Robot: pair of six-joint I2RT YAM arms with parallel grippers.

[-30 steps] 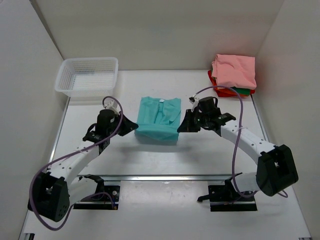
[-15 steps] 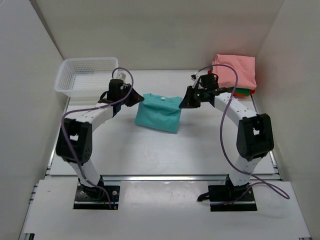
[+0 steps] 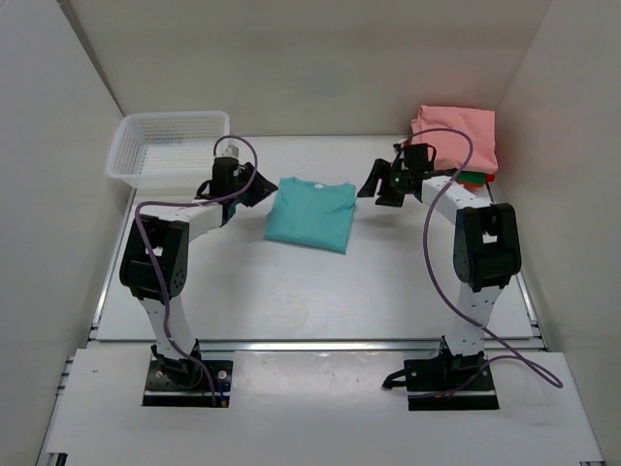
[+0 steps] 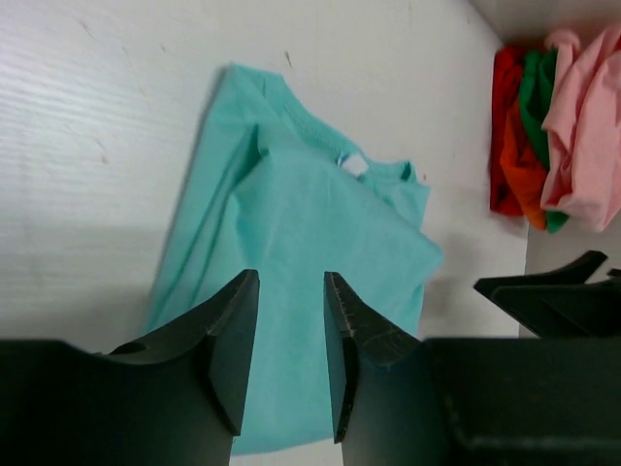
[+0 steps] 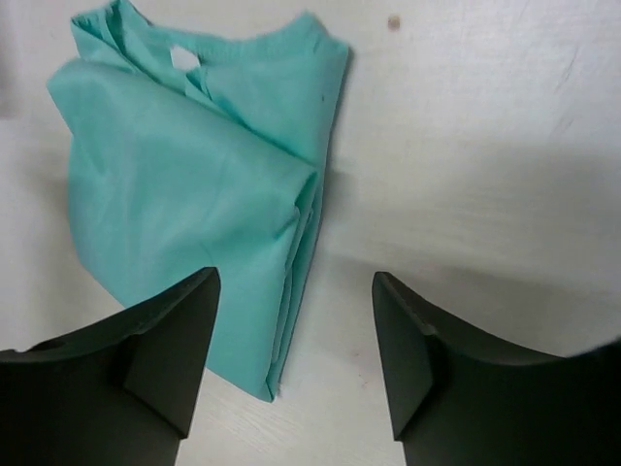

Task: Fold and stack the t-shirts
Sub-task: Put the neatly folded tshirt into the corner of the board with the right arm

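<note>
Lying folded: teal t-shirt [image 3: 310, 214], collar [image 3: 312, 183] pointing away

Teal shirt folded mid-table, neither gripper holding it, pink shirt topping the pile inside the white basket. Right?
Not in the basket: the top view shows the pink shirt topping the pile on the table's far right corner. Rest holds.

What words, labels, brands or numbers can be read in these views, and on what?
None can be read.
The small white neck tag on the teal t-shirt is too small and blurred to show any print.
The white mesh basket and the stacked shirts show no lettering.
</note>
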